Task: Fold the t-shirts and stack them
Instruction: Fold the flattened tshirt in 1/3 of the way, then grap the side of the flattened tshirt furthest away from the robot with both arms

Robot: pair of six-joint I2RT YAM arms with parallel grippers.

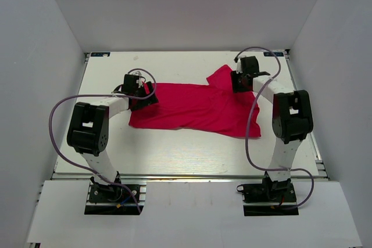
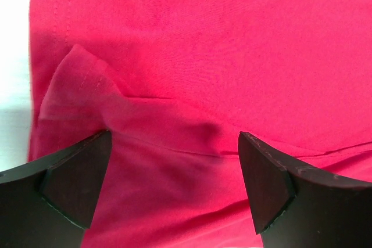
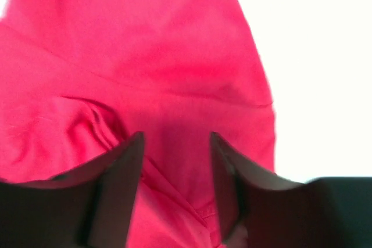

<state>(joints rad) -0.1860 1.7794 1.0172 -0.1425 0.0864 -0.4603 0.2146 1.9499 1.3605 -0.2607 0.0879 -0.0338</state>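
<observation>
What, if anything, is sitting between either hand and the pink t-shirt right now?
Nothing visible does. The left hand hangs open right over the left end of the t-shirt, and the right hand is open over its right end, near the sleeve. Only pink cloth shows in the gap between each pair of fingers.

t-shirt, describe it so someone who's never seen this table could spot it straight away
On the white table, look between the left gripper and the right gripper. The t-shirt lies spread there, one sleeve pointing toward the far right. It is the only cloth and the only crimson-pink thing in view.
</observation>
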